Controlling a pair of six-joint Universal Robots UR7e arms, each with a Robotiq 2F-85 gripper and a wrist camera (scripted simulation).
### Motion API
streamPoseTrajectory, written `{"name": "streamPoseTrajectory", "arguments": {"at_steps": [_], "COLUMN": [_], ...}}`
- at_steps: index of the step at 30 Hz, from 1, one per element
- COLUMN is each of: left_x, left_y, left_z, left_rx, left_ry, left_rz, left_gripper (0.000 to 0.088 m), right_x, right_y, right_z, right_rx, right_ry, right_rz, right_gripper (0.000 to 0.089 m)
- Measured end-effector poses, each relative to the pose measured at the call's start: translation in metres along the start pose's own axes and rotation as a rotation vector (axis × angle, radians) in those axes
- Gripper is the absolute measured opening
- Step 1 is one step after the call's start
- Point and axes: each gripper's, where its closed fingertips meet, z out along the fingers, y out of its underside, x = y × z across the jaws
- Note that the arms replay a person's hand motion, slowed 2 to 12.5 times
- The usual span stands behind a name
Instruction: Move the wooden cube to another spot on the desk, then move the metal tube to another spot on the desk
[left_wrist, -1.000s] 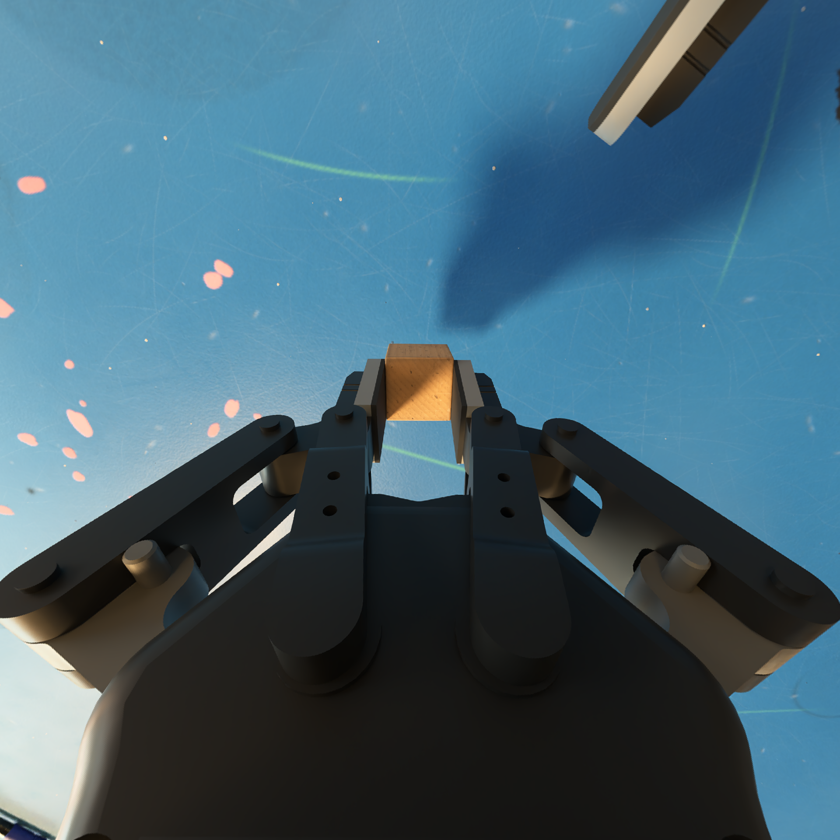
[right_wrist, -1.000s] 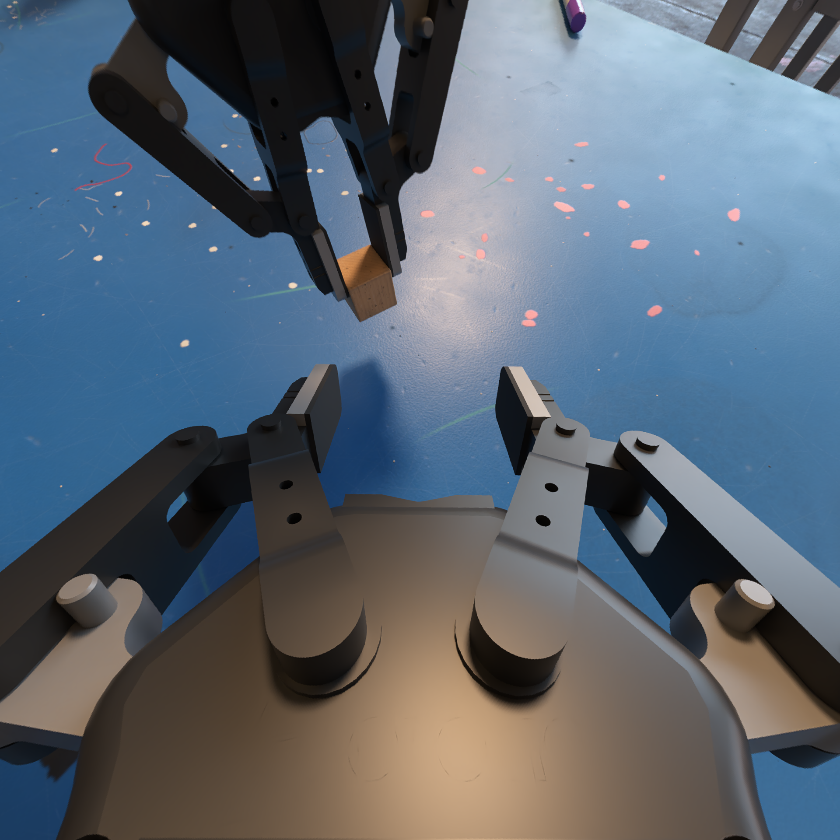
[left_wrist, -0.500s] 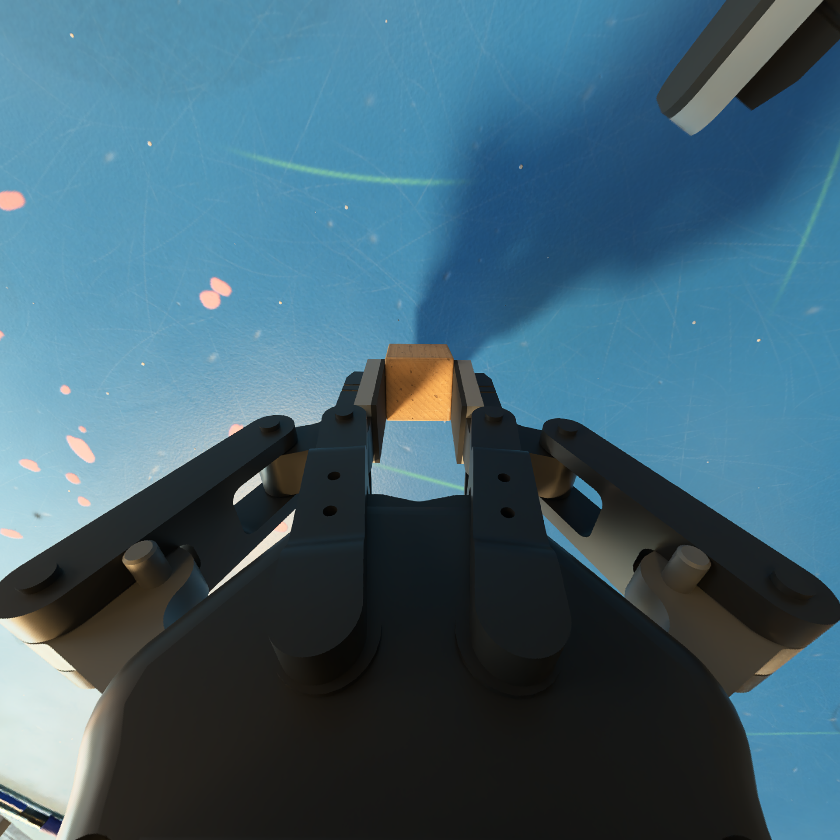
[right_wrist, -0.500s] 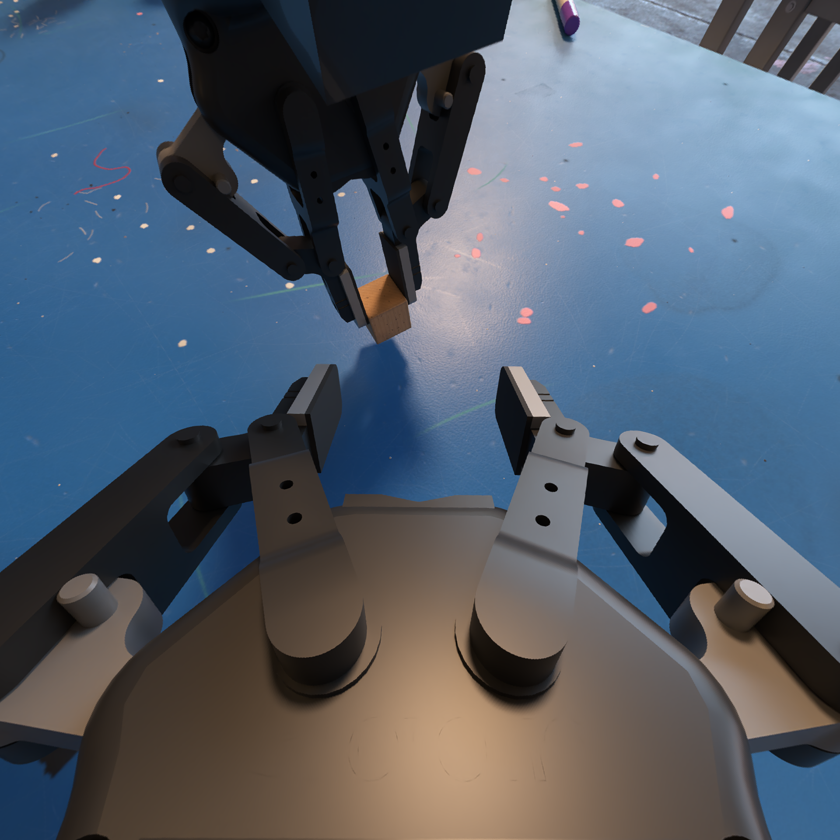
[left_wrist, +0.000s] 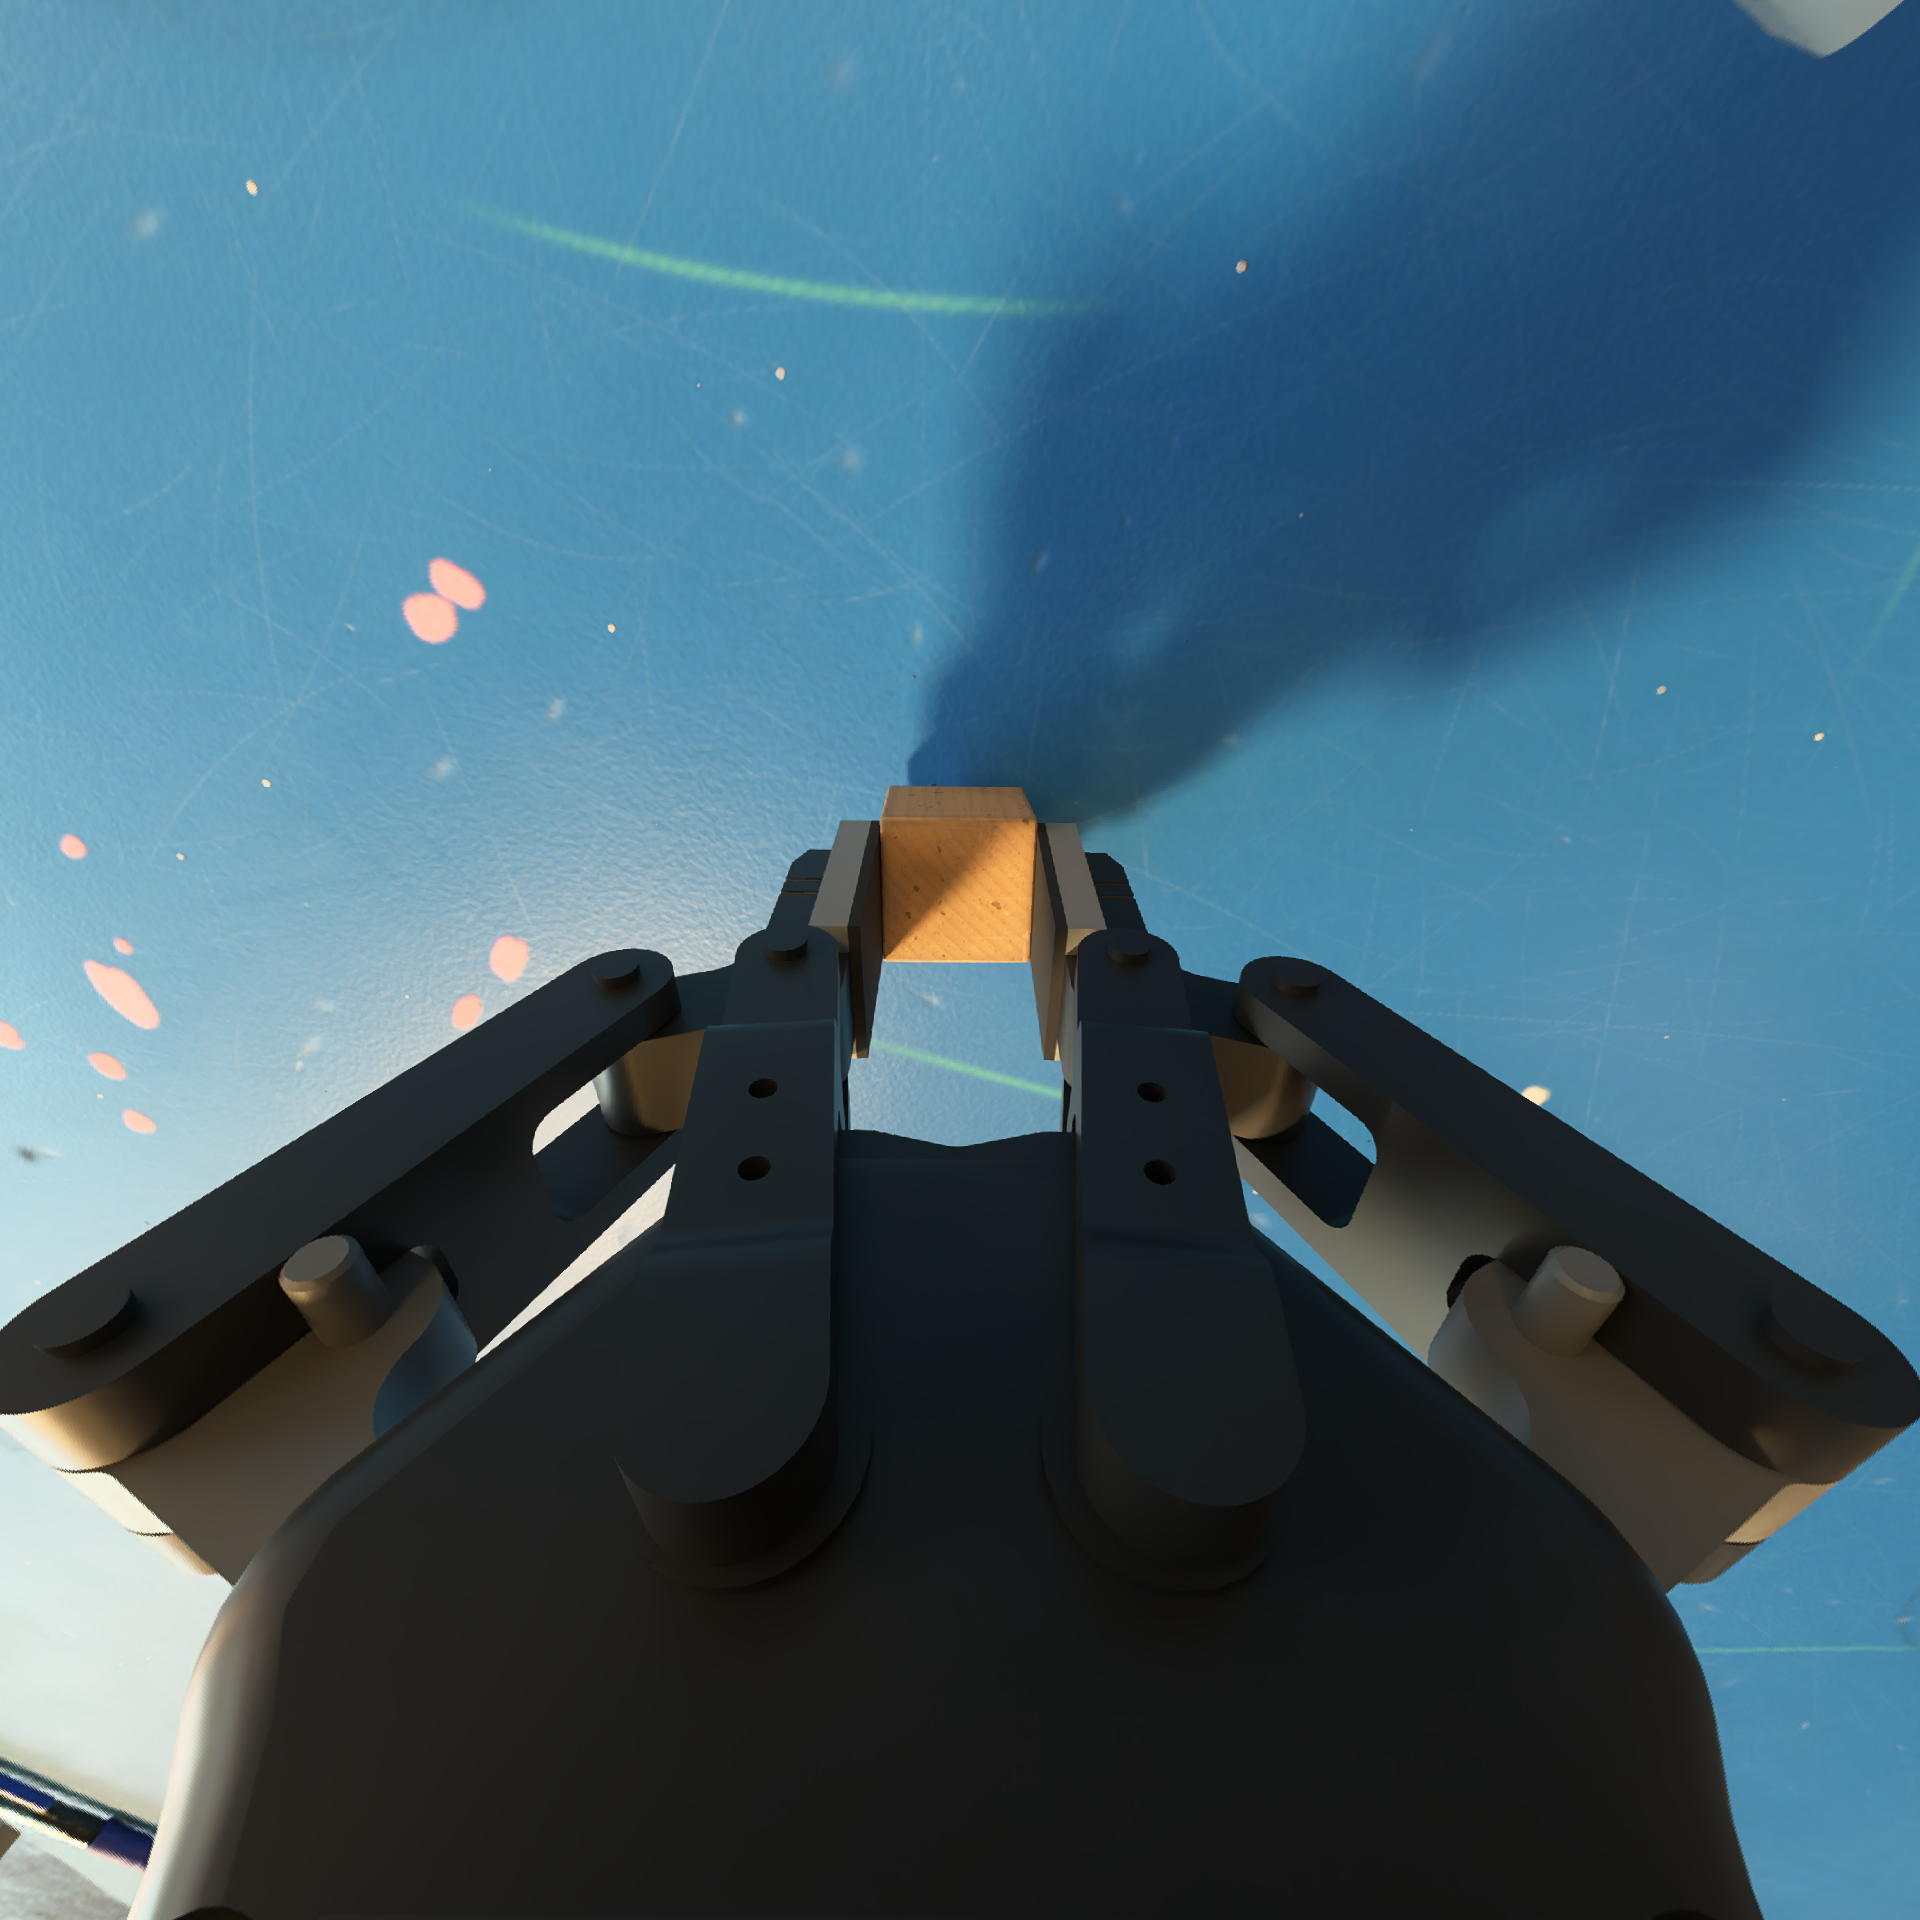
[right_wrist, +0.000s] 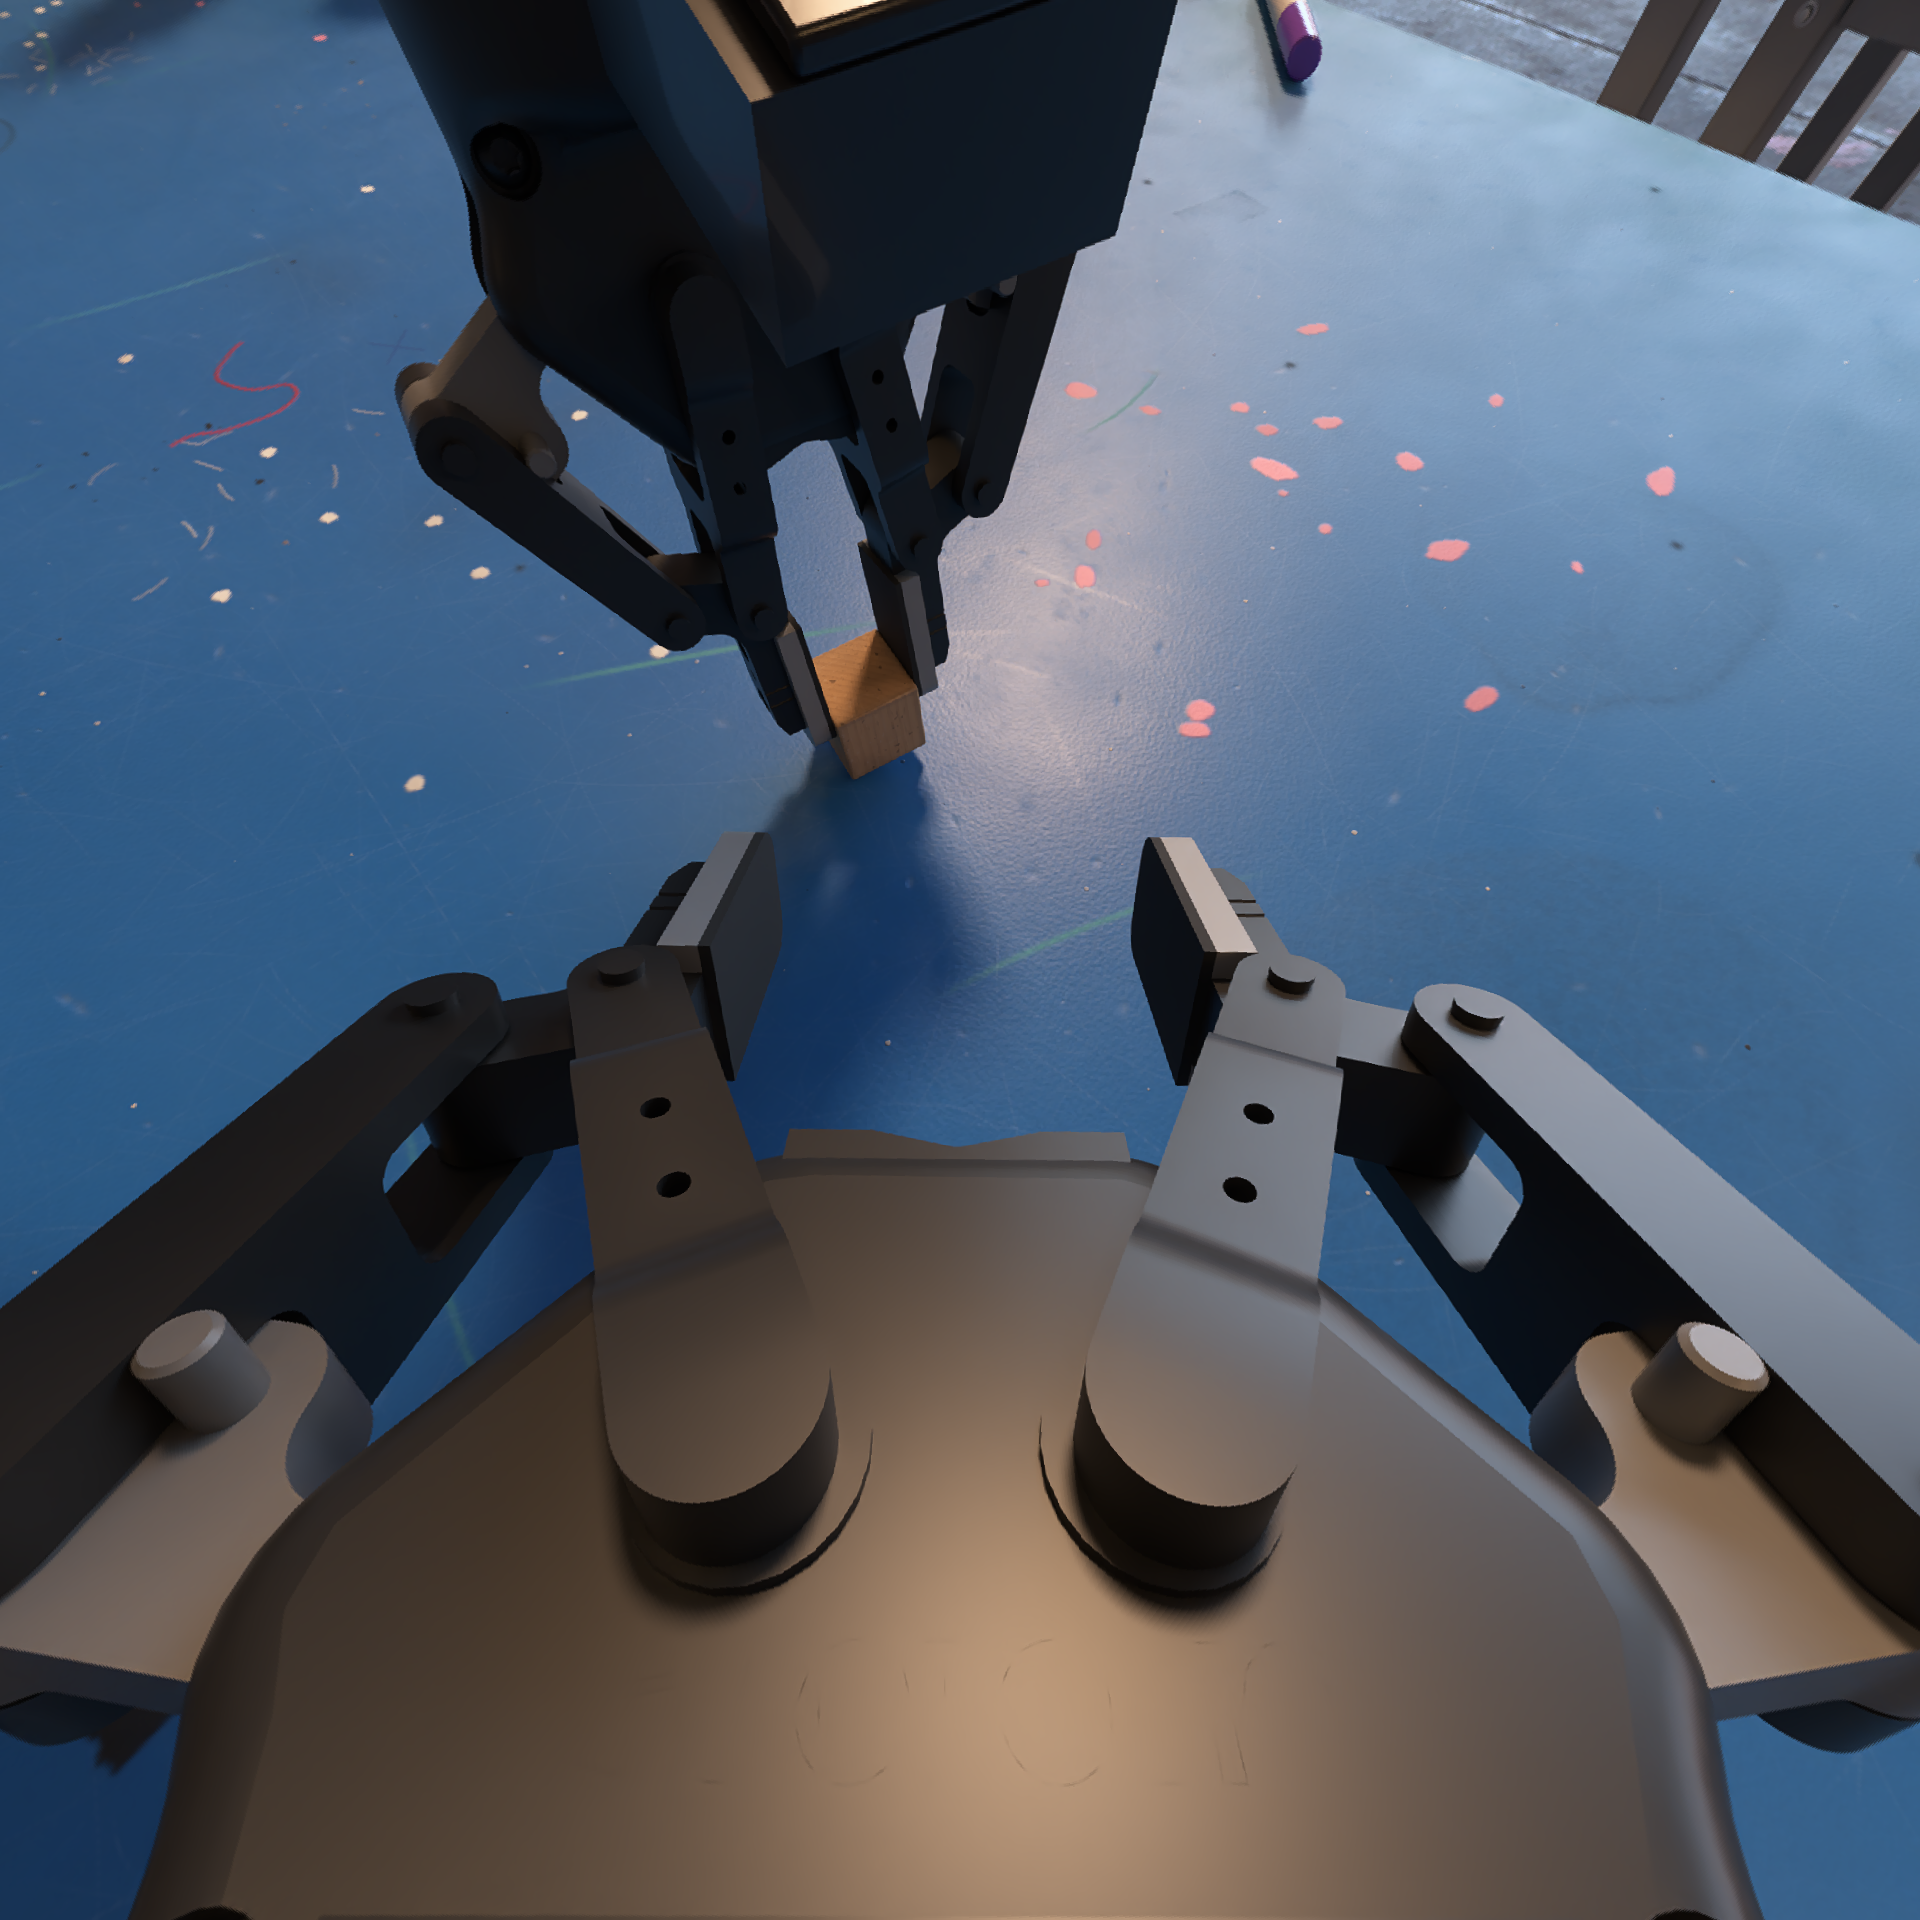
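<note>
Wooden cube (right_wrist: 871, 707), pinched in left jaws, now lower, seemingly touching the desk (right_wrist: 1455, 779); right jaws spread.

I take this for a craft or art room, perhaps a classroom or home hobby corner, going by the worn blue painted desk (right_wrist: 1558, 831) I'm working over. Its surface is scuffed with fine scratches, spattered with pink paint blotches (right_wrist: 1273, 468) and pale flecks, and marked by a red squiggle (right_wrist: 244, 400) and thin green streaks (left_wrist: 779, 281). At the desk's far edge lies a purple-tipped marker or crayon (right_wrist: 1294, 42), and just beyond that edge stand the slatted wooden bars of a chair back (right_wrist: 1766, 94) over grey flooring.
</note>
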Motion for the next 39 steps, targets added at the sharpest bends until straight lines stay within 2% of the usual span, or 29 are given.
{"name": "streamPoseTrajectory", "arguments": {"at_steps": [2, 3, 7, 14, 27, 33, 39], "left_x": [-0.001, -0.001, -0.001, -0.003, -0.005, -0.009, -0.018], "left_y": [0.002, 0.003, 0.005, 0.005, 0.011, 0.026, 0.050], "left_z": [0.001, 0.001, 0.001, -0.004, -0.035, -0.052, -0.072], "left_rx": [-0.005, -0.007, -0.006, 0.033, 0.168, 0.202, 0.217], "left_ry": [-0.003, -0.004, -0.007, -0.027, -0.094, -0.137, -0.191], "left_rz": [-0.004, -0.006, -0.014, -0.030, -0.082, -0.122, -0.172], "left_gripper": [0.0254, 0.0295, 0.0353, 0.0438, 0.0459, 0.0460, 0.0464], "right_x": [0.000, 0.000, 0.000, -0.001, 0.001, 0.001, 0.001], "right_y": [0.000, 0.000, 0.001, 0.001, 0.003, 0.004, 0.004], "right_z": [0.000, 0.000, 0.001, 0.001, 0.002, 0.002, 0.003], "right_rx": [-0.001, -0.002, -0.004, -0.007, -0.011, -0.016, -0.019], "right_ry": [0.000, 0.000, 0.001, -0.001, 0.005, 0.008, 0.008], "right_rz": [0.000, 0.000, -0.002, -0.003, -0.003, -0.004, -0.009], "right_gripper": [0.0607, 0.0607, 0.0607, 0.0606, 0.0606, 0.0603, 0.0601]}}
